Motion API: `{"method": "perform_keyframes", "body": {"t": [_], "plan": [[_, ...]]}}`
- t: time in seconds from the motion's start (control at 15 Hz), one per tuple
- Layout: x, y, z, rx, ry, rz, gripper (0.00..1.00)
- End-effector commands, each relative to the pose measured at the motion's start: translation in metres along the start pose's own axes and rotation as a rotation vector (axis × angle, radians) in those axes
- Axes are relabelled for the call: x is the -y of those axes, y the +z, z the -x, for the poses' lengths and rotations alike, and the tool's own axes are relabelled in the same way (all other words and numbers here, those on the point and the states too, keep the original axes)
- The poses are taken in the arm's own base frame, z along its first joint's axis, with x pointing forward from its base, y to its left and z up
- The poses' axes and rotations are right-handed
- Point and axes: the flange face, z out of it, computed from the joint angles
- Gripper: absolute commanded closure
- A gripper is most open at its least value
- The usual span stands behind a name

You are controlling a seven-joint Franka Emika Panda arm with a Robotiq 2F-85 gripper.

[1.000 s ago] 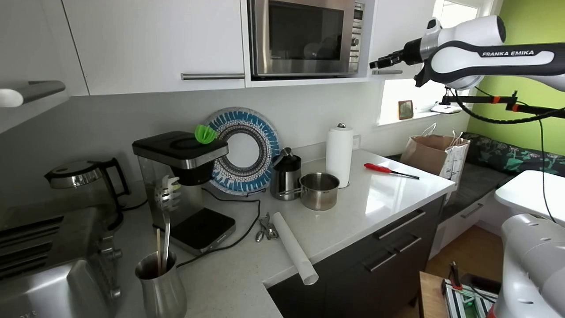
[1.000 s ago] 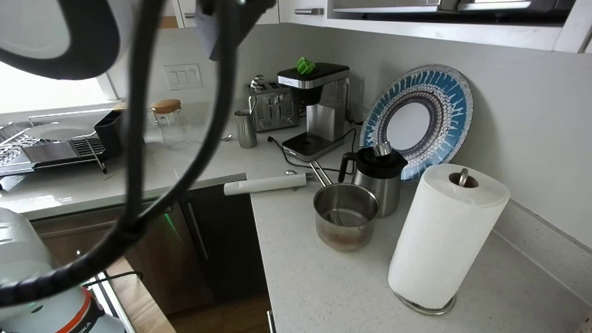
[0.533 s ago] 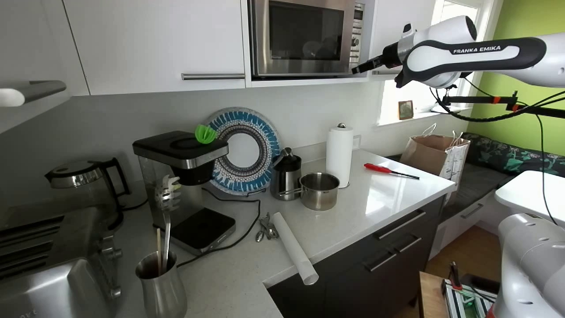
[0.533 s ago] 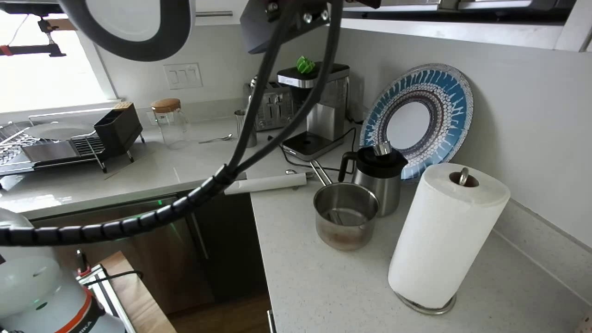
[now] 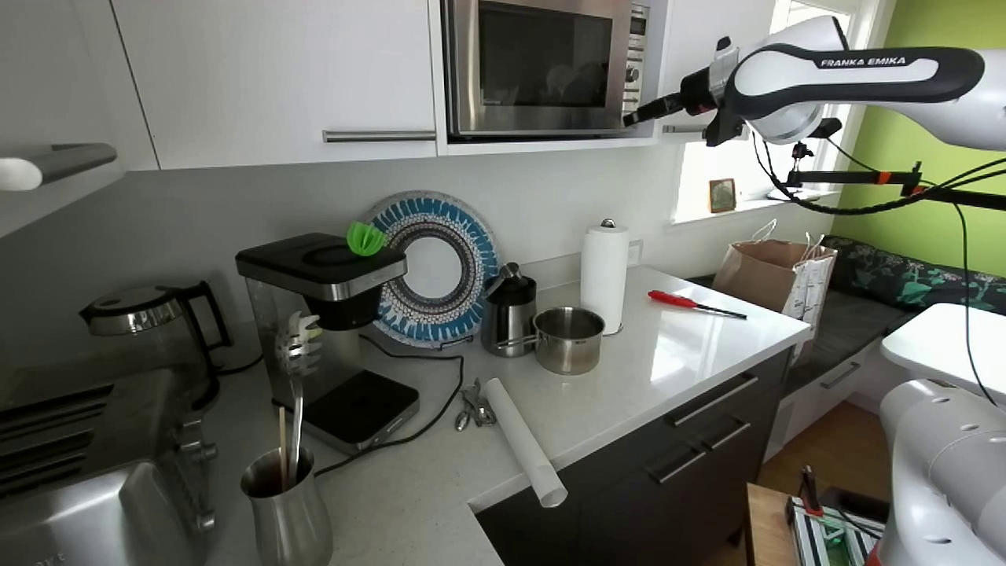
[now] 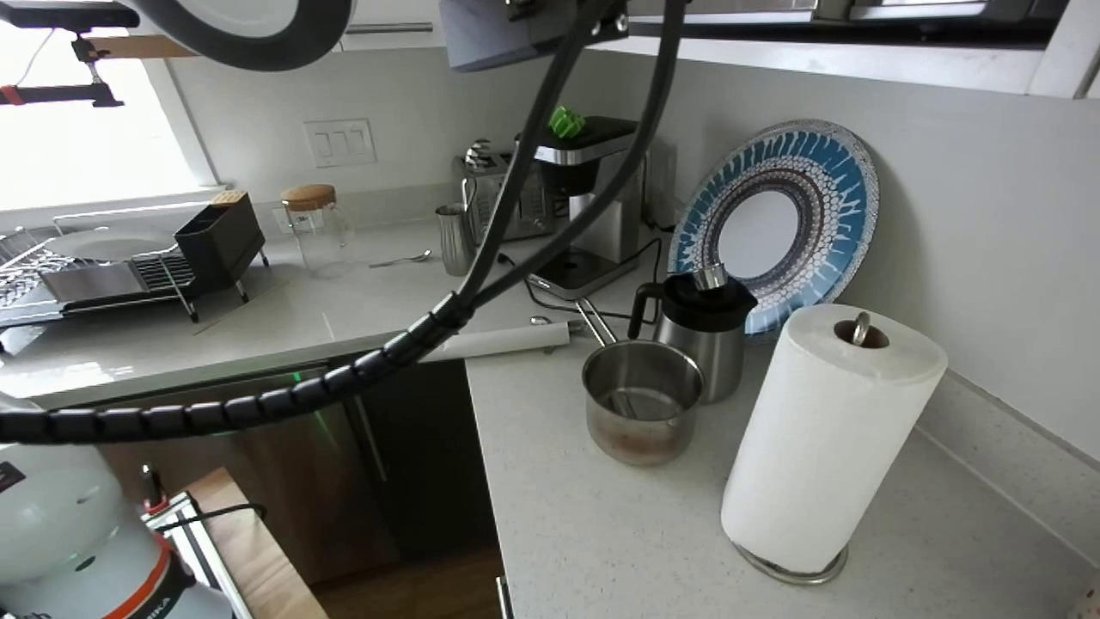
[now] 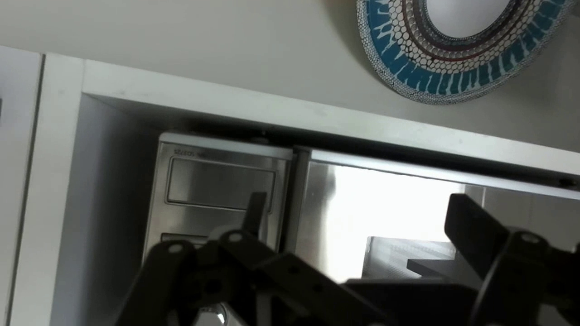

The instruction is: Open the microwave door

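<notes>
The silver microwave (image 5: 635,55) is built in among white cabinets in an exterior view. Its door (image 5: 544,59) with the dark window is shut. My gripper (image 5: 630,119) is in front of the lower right of the microwave, near the control strip. In the wrist view, which stands upside down, the gripper (image 7: 358,198) is open and empty. One fingertip is over the control strip (image 7: 213,217) near a wide rectangular button (image 7: 220,182); the other is over the door (image 7: 385,199). I cannot tell if the fingers touch. The gripper's tips are out of view in an exterior view showing the microwave's underside (image 6: 730,17).
The white cabinet shelf edge (image 7: 294,111) runs just below the microwave, with a cabinet side wall beside the control strip. Below stand a paper towel roll (image 5: 603,279), a pot (image 5: 569,342), a round patterned plate (image 5: 487,259) and a coffee maker (image 5: 322,267). A black cable (image 6: 378,365) hangs from my arm.
My gripper has moved towards the microwave, from right of it to in front of its lower right corner. The door has not moved.
</notes>
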Motion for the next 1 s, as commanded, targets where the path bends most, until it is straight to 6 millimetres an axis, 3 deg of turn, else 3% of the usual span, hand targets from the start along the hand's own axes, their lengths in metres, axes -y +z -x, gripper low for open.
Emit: {"method": "perform_keyframes", "body": {"t": [0.0,0.67,0.8,0.93], "plan": [[-0.008,0.008,-0.002,-0.001,0.001,-0.014,0.0],[0.006,0.052,-0.019,0.026,-0.03,-0.035,0.0],[0.011,0.05,-0.017,0.033,-0.061,-0.057,0.0],[0.01,0.034,-0.013,0.037,-0.111,-0.066,0.0]]}}
